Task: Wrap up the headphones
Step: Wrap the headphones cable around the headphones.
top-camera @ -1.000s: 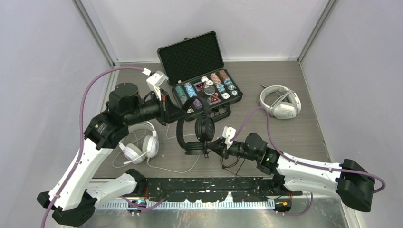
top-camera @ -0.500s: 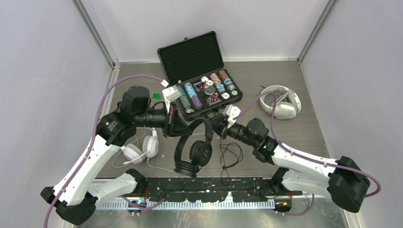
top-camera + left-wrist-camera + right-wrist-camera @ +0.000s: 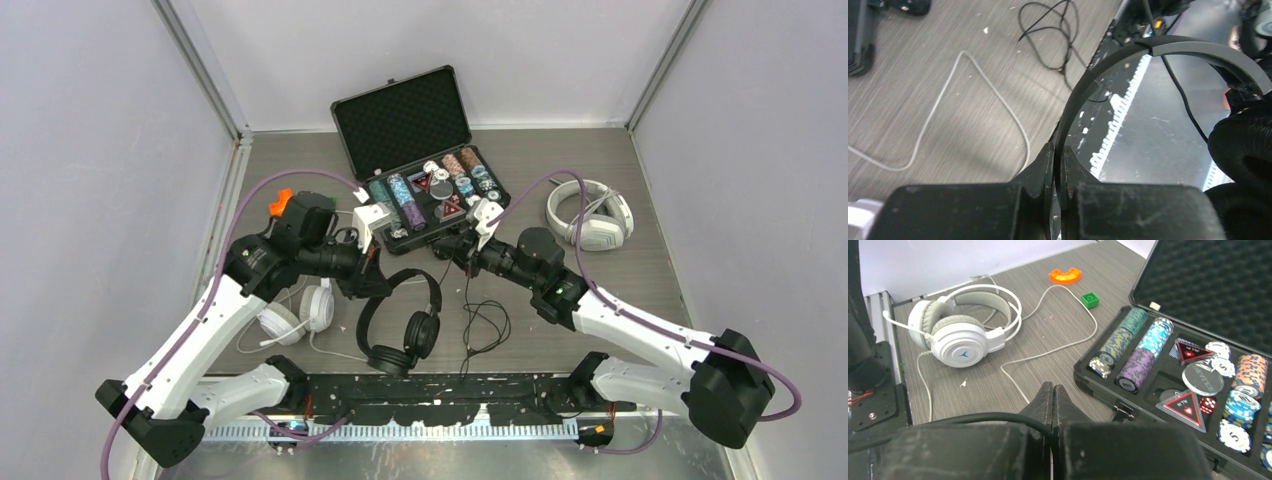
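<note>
We saw the left gripper clamping the slim black on-ear headphones, earcups half cropped; the right gripper pinched their thin black cord.

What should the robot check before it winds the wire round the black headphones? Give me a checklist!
1. Left jaws pinching the black headphones by the headband: ok.
2. Right jaws pinching the black cord: ok.
3. Cord free of knots: cannot tell; it hangs in loose loops down to the table.
4. Right jaws clear of the poker chip case: cannot tell; they sit very close to its front edge.
5. White headset with mic and white-grey headset out of the way: ok, both lie apart on the table.
</note>
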Controlling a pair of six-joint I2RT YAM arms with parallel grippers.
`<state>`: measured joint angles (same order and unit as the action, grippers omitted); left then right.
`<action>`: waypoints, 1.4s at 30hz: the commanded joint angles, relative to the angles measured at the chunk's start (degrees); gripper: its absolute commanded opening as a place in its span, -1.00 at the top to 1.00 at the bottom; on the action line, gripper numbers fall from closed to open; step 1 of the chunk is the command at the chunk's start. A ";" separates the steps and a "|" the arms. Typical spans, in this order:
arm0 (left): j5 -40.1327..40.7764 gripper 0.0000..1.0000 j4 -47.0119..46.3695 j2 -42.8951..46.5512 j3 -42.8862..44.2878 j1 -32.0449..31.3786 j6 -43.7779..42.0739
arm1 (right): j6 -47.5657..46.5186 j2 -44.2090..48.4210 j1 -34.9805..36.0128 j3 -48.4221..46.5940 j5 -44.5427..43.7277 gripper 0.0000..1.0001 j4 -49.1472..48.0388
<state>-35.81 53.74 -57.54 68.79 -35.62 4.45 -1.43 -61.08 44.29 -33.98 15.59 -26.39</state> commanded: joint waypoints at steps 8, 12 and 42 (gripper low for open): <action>5.68 1.00 0.62 -0.70 -0.06 -0.07 -7.47 | -1.10 3.08 -2.14 -6.69 -1.41 1.00 10.78; 12.21 1.00 1.99 -2.13 -0.04 -0.12 -8.04 | -0.20 3.24 -2.65 -9.34 0.26 1.00 15.18; 50.41 1.00 0.90 -14.63 5.71 -2.38 5.61 | 37.55 -13.55 -1.33 -36.98 10.39 1.00 46.65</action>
<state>9.65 56.23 -71.07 71.44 -37.82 5.45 30.02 -74.43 42.41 -67.00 26.06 18.61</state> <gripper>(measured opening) 0.032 0.018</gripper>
